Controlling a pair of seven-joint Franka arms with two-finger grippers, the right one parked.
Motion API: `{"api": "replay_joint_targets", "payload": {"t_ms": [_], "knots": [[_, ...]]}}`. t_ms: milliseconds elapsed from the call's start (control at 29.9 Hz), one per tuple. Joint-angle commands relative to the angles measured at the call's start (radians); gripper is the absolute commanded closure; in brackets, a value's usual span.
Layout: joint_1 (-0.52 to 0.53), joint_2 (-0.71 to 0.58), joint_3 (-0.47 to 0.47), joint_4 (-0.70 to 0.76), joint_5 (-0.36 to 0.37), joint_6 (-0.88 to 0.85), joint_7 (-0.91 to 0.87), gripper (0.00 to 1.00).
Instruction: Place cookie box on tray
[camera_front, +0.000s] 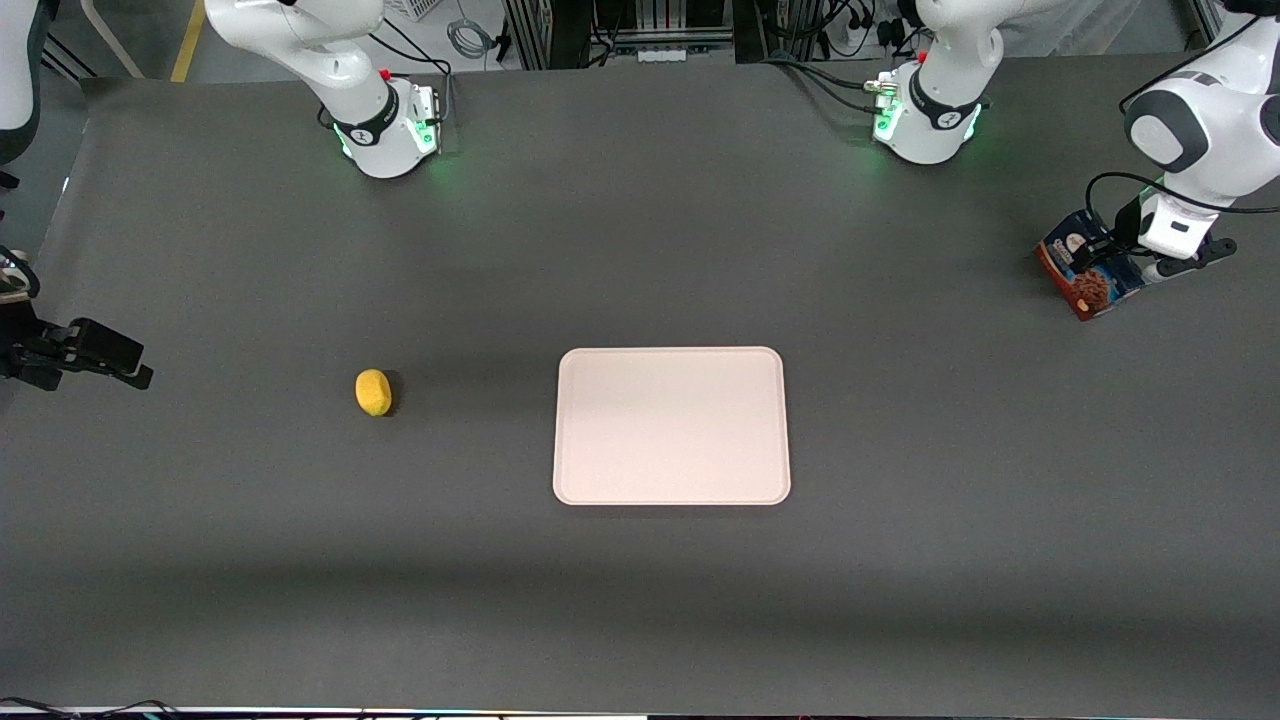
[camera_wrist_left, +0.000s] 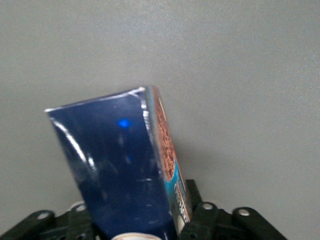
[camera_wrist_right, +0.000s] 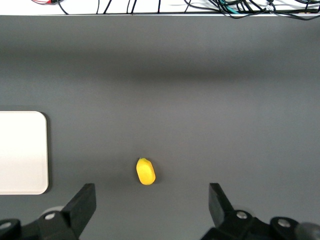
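The cookie box (camera_front: 1085, 272), a small dark blue carton with a brown cookie picture and a red edge, is at the working arm's end of the table. It is tilted. My left gripper (camera_front: 1118, 262) is shut on the box, one finger pressed against each of its two broad faces. In the left wrist view the cookie box (camera_wrist_left: 117, 170) fills the gap between the gripper's (camera_wrist_left: 137, 216) black fingers, its dark blue side facing the camera. The pale pinkish tray (camera_front: 670, 425) lies flat in the middle of the table, nearer the front camera than the box, with nothing on it.
A small yellow rounded lump (camera_front: 373, 392) lies beside the tray, toward the parked arm's end of the table. The two arm bases (camera_front: 925, 115) stand at the table's back edge. The tray (camera_wrist_right: 20, 150) and the yellow lump (camera_wrist_right: 145, 171) also show in the right wrist view.
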Motion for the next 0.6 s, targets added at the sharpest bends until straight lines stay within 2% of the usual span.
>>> {"api": "replay_joint_targets", "payload": {"t_ms": [0,200,568], "knots": [[-0.004,-0.023,-0.005,0.024,-0.015,-0.037,0.015,0.77],[-0.014,-0.024,-0.018,0.144,-0.015,-0.233,0.007,0.76],[-0.018,-0.049,-0.101,0.406,0.001,-0.530,0.001,0.75]]}}
